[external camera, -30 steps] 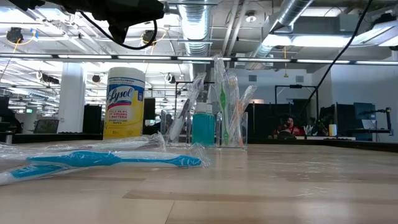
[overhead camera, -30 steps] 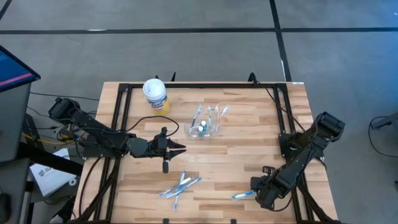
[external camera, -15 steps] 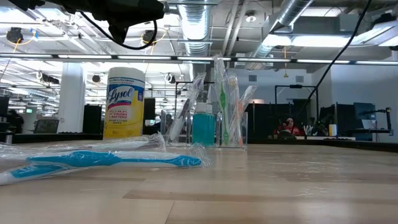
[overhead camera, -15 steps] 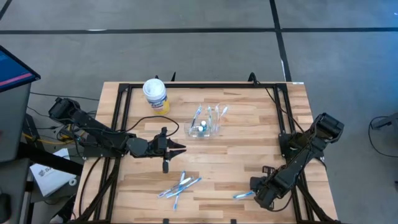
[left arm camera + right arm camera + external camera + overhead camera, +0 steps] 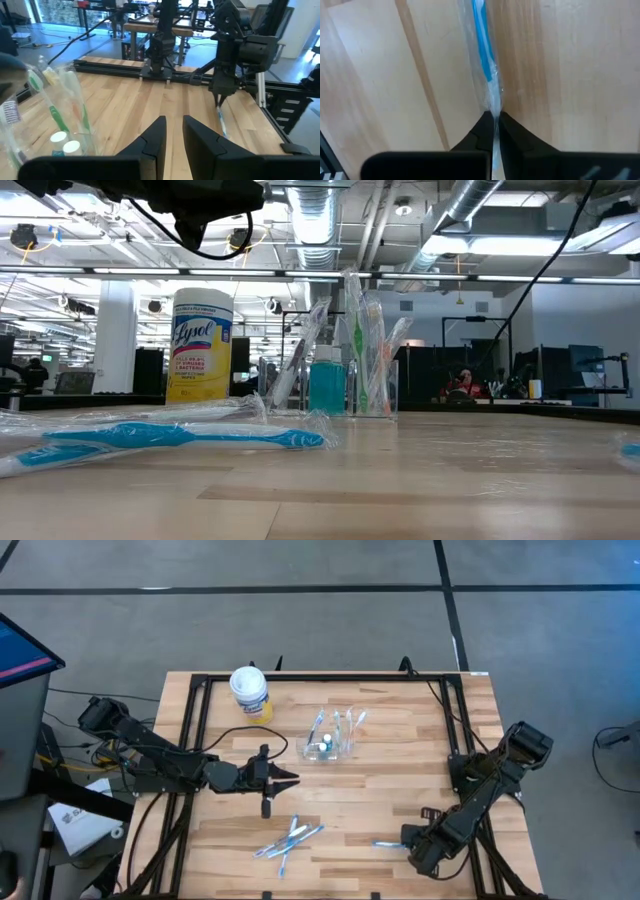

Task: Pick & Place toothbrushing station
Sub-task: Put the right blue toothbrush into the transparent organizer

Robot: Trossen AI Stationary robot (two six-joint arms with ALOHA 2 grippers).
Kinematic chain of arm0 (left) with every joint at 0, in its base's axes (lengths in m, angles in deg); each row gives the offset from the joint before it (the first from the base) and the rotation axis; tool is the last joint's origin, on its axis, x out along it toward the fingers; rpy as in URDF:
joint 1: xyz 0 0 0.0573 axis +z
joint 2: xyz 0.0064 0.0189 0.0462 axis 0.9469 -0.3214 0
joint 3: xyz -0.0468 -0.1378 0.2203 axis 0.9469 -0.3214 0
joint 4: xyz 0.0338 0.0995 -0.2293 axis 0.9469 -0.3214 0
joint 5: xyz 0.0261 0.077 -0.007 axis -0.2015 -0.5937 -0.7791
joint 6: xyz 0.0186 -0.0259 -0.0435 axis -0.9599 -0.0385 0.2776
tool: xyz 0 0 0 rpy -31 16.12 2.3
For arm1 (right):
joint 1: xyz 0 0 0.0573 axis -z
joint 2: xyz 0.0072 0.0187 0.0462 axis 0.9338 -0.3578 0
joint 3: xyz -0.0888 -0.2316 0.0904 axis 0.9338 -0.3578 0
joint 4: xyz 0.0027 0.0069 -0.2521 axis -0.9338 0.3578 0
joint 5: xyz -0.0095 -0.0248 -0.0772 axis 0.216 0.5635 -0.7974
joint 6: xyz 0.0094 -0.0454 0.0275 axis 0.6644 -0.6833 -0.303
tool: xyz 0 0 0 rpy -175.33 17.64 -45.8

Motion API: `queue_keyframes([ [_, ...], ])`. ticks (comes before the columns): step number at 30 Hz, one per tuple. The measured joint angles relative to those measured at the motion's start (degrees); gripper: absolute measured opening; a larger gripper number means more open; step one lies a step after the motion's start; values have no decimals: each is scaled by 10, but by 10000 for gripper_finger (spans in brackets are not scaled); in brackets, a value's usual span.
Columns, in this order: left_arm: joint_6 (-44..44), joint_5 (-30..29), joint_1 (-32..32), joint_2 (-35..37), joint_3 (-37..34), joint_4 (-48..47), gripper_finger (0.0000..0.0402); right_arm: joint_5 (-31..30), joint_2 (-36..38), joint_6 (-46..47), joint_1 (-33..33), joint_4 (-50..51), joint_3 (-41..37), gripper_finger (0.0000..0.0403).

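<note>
The clear cup (image 5: 330, 746) stands mid-table with several toothbrushes and white-capped bottles of teal liquid upright in it; it also shows in the low view (image 5: 352, 385) and the left wrist view (image 5: 60, 135). More wrapped toothbrushes (image 5: 288, 838) lie loose near the front edge. One wrapped blue toothbrush (image 5: 388, 843) lies front right, with my right gripper (image 5: 410, 844) shut on its end. My left gripper (image 5: 288, 778) hovers left of the cup, its fingers (image 5: 172, 137) narrowly open with nothing between them. My right gripper pinches the wrapped blue toothbrush at its near end (image 5: 493, 116) between the two fingertips, on the clear wrapper. The brush (image 5: 482, 40) runs straight out ahead of the fingers, toward the table's left. Whether it is clear of the table, I cannot tell.
A white tub with a yellow label (image 5: 250, 692) stands at the far left of the table. A black frame rail (image 5: 330, 680) runs along the far and side edges. Bare wood lies between the cup and the right arm.
My right gripper has shut on the end of the blue toothbrush. The brush has swung from a slant to nearly level across the table, its free end going slightly toward the far edge.
</note>
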Motion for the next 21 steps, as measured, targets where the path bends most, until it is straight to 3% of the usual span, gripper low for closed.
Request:
queue_keyframes([
  [7,2,40,0,0,0,5,57,-30,0,0,3,55,13,2],
  [21,65,42,1,0,0,15,57,-155,0,-106,53,229,158,1],
])
